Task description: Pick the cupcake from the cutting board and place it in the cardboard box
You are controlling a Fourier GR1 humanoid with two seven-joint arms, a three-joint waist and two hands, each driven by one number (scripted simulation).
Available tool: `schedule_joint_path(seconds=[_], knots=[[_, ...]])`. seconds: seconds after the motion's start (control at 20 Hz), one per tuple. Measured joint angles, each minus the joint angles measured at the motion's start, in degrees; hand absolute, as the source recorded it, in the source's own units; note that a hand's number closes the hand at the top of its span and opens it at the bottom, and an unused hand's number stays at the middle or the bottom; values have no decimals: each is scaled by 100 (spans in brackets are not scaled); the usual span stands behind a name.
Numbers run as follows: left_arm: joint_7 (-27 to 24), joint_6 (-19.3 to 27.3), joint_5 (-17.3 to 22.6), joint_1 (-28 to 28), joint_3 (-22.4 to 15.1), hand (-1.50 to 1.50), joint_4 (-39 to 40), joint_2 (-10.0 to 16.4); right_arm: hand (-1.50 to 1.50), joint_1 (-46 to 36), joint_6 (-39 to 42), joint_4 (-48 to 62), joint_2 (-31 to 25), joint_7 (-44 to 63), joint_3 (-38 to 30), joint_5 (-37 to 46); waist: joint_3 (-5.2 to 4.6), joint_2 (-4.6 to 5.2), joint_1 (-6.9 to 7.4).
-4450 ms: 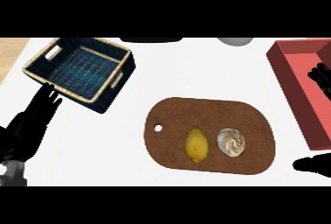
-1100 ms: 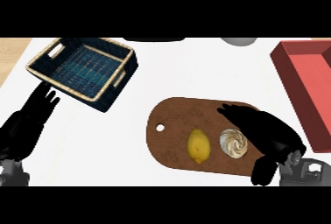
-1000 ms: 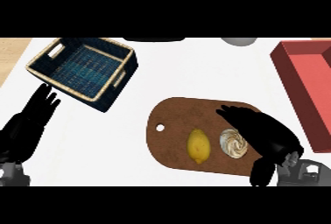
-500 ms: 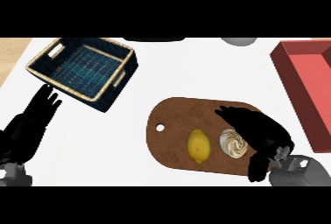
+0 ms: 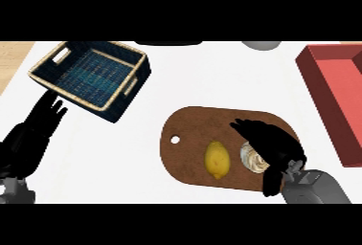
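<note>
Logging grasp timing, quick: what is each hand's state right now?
Left hand: open, resting at the view's left edge, holding nothing.
Right hand: open, spread over the cupcake on the cutting board, not yet curled round it.

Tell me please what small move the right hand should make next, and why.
Probably close the right hand round the cupcake. The hand is open above the cutting board, its fingers and thumb on either side of the cupcake, not yet curled round it. The lemon lies just beside it.
</note>
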Motion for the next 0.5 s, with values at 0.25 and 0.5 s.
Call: schedule_joint_path(seconds=[0.25,0.5], knots=[[66,5,-61,16,45,0,-71,-49,150,5,-327,126,-8,-433,9,200,1,0,0],[18,14,-176,-71,34,0,46,-153,150,28,-385,32,10,-727,1,370,0,0,-8]])
